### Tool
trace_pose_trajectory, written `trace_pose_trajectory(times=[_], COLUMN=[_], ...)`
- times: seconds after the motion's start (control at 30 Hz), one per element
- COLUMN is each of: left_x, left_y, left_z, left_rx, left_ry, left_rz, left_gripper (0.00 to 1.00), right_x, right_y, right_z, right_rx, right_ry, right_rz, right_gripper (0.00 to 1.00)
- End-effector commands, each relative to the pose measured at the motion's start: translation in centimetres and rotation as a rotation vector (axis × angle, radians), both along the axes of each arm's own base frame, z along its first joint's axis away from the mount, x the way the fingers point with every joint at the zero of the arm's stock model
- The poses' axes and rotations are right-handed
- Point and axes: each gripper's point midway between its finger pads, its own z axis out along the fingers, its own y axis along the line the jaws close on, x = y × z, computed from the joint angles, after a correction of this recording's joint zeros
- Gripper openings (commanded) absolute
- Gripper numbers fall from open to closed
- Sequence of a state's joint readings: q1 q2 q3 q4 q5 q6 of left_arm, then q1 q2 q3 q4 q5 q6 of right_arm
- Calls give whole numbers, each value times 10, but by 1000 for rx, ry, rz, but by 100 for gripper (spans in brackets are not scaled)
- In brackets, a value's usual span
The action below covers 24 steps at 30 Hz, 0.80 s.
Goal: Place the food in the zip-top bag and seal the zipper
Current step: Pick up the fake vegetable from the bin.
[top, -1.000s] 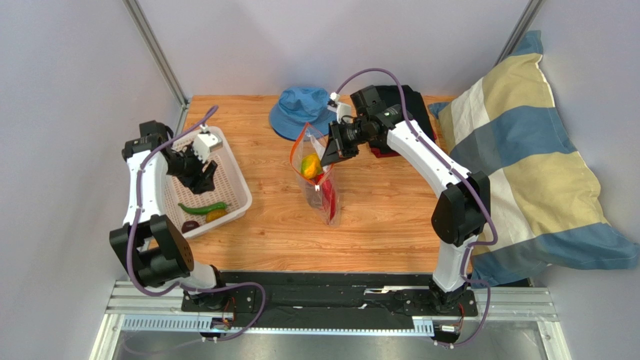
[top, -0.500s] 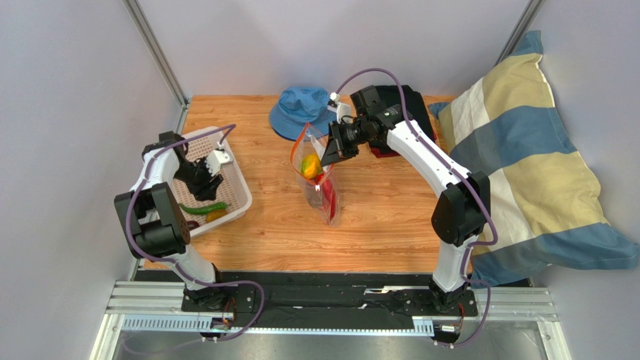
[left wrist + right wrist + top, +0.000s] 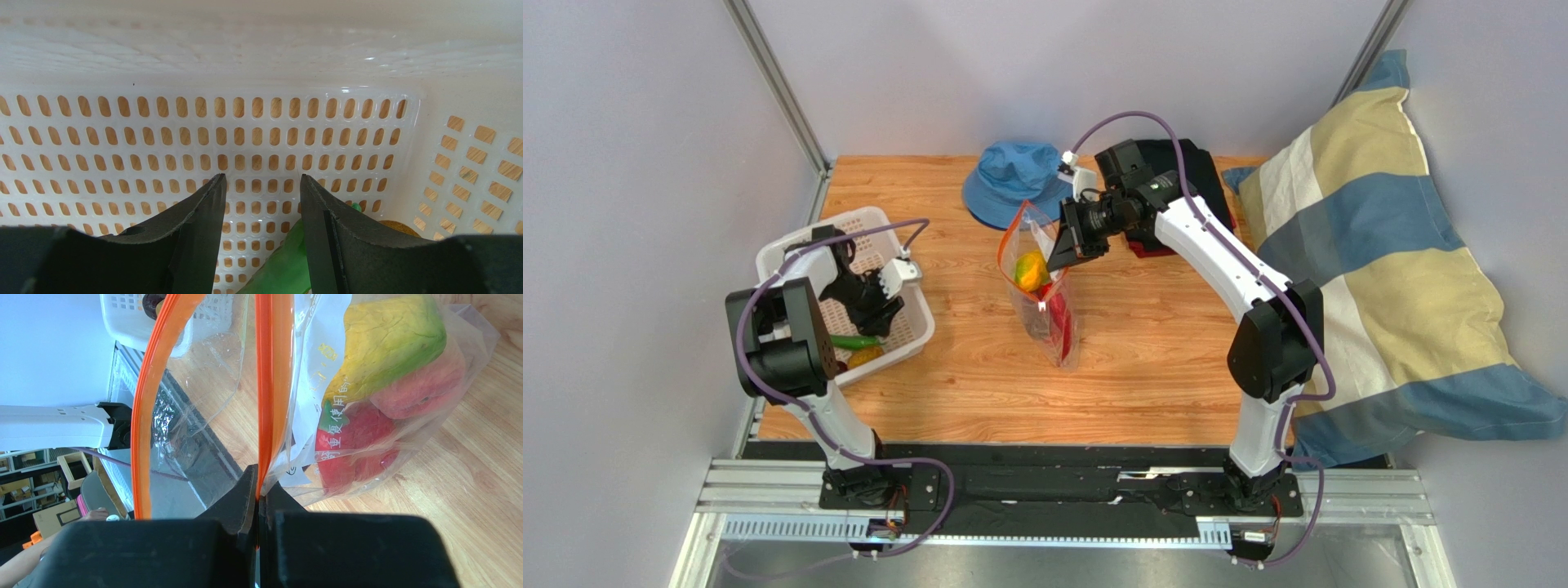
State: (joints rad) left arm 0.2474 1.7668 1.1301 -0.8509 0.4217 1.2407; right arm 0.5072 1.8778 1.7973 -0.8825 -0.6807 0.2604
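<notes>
At the near left of the table (image 3: 1136, 368), a green chili (image 3: 282, 269) and a yellow piece (image 3: 870, 355) lie in the near end of the white mesh basket (image 3: 918, 321), not yet bagged. The left gripper (image 3: 261, 202) reaches down inside the basket, its jaws part-way apart and holding nothing. The chili's tip shows just below the gap between them.

The chili looks like light, hard, glossy toy plastic, slender and curved, so it is likely to roll or squirt out of a loose pinch. A grip across its thicker middle, square to its length, seems the safest hold.

Farther in, at mid-table, the zip-top bag (image 3: 1053, 321) rests with its bottom on the wood and its mouth lifted toward the far side. A yellow-green piece (image 3: 393, 343), a peach-coloured one (image 3: 423, 386) and a red one (image 3: 353, 447) sit together in its lower part. The right gripper (image 3: 258, 478) is closed tight on one side of the orange zipper (image 3: 265, 386), while the other side bows away to the left, leaving the mouth open.

The film appears thin, limp and slick, and the toys' weight rests on the table, with that single pinch only holding the mouth up. The zipper is probably the only stiff place to hold it.

Beyond the bag, a blue hat (image 3: 1014, 184) lies at the table's far edge.
</notes>
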Motion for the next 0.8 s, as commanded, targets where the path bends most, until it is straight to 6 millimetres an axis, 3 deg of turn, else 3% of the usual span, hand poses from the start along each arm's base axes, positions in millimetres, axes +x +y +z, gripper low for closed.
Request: trace_pose_trajectory(times=[0.0, 0.2, 0.23, 0.33, 0.47, 0.77], left_x=[12, 24, 11, -5, -19, -14], left_y=[2, 15, 17, 34, 48, 48], left_z=[8, 74, 80, 91, 76, 32], left_rx=[8, -43, -56, -8, 71, 68], left_ry=[-53, -112, -70, -58, -38, -28], left_rz=[-8, 8, -6, -97, -199, -260], left_gripper=[57, 69, 72, 74, 75, 75], right_x=[8, 7, 7, 7, 8, 7], right_y=[0, -1, -1, -1, 1, 1], right_z=[17, 16, 15, 14, 13, 10], right_rx=[17, 14, 10, 13, 15, 13], right_ry=[-66, -67, -67, -61, -54, -36], right_rz=[-2, -1, -3, -1, -2, 2], right_gripper=[0, 0, 0, 0, 0, 0])
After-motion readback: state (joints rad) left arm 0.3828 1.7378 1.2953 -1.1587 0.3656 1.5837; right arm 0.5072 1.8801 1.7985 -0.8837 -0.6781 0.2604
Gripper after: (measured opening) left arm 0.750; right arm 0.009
